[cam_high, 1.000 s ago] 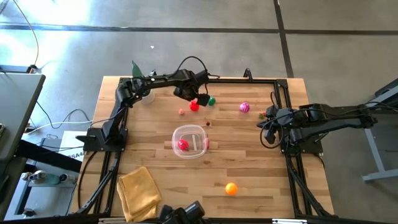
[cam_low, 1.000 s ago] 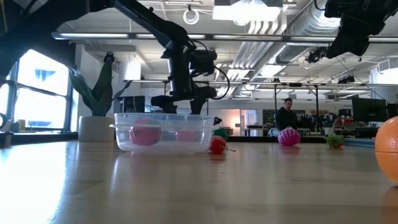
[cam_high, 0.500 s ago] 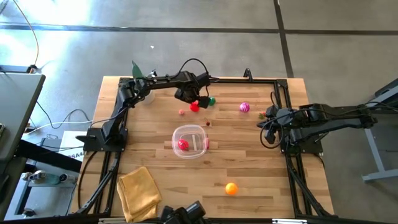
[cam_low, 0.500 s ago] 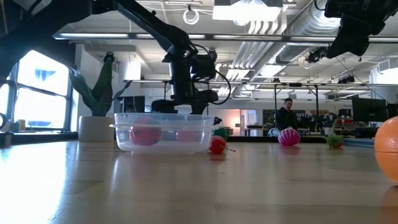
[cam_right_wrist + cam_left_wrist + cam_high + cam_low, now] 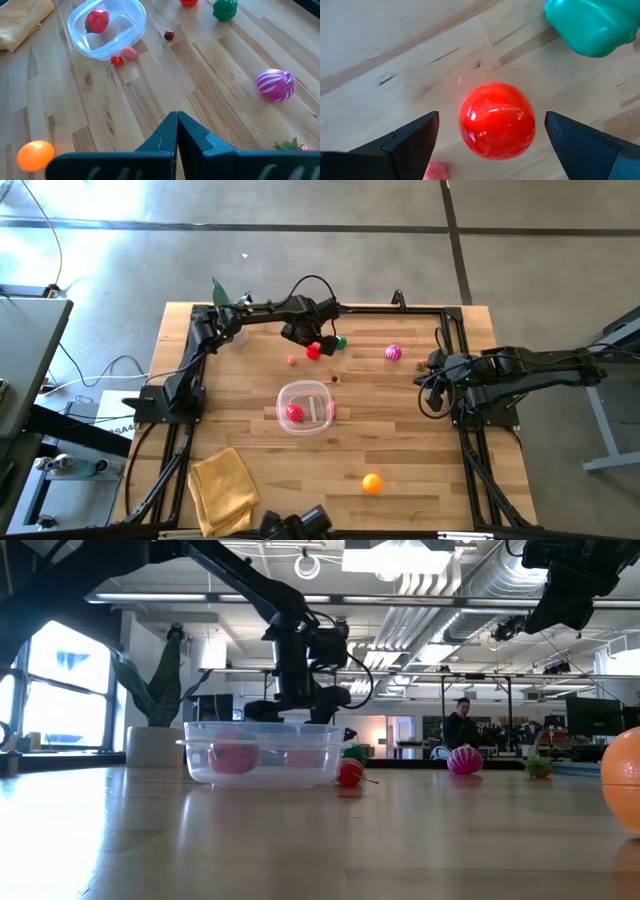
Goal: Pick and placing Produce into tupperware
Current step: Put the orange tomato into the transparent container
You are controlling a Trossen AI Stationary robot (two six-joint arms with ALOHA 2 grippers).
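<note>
Two spread fingers of the left hand [image 5: 490, 145] flank a glossy round red fruit [image 5: 497, 120].

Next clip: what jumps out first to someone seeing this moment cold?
The left gripper hangs open straight over a shiny red ball near the table's far edge, a green piece close beside it. Mid-table, the clear tub already holds one red piece. The right gripper waits shut at the right side.
</note>
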